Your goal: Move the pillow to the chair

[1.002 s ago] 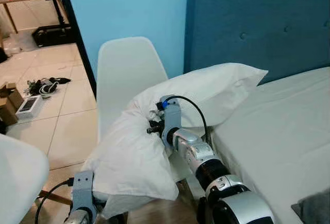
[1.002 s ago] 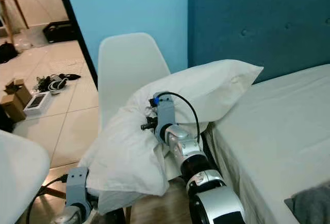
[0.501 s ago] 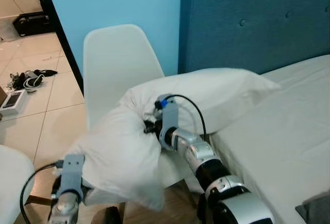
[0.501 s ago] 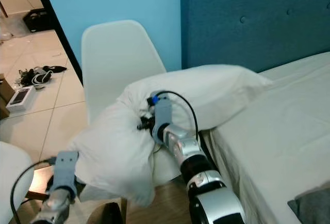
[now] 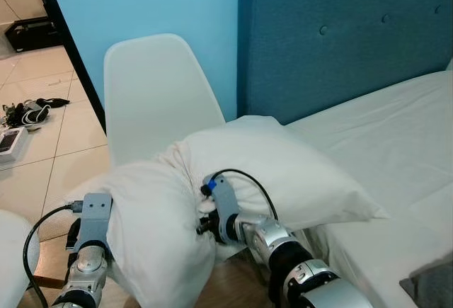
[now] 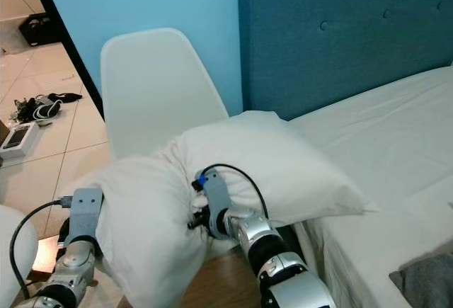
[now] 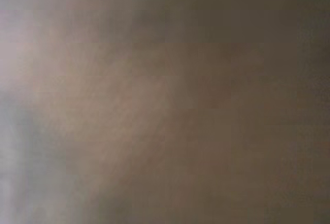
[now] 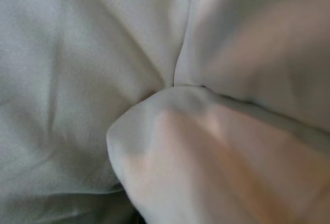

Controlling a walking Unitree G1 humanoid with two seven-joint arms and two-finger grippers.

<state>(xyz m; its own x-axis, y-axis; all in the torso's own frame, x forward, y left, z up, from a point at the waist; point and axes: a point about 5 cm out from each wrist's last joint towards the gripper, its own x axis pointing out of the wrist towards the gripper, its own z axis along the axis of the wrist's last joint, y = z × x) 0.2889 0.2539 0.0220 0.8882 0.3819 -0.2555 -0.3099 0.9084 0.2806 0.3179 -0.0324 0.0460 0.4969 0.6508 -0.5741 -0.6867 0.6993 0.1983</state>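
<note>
Bed, blue headboard: I am seeing the pillow's far end lying on the mattress edge, where it may be dragging. White chair: standing just behind, seat hidden under fabric. White pillow: sagging between bed and chair, bunched at both grippers; I am judging it likely to slide floorward if either hold is slipping. Right gripper: buried in a bunched crease; left gripper: pressed against the pillow's left end; I cannot tell how either's fingers are standing.
</note>
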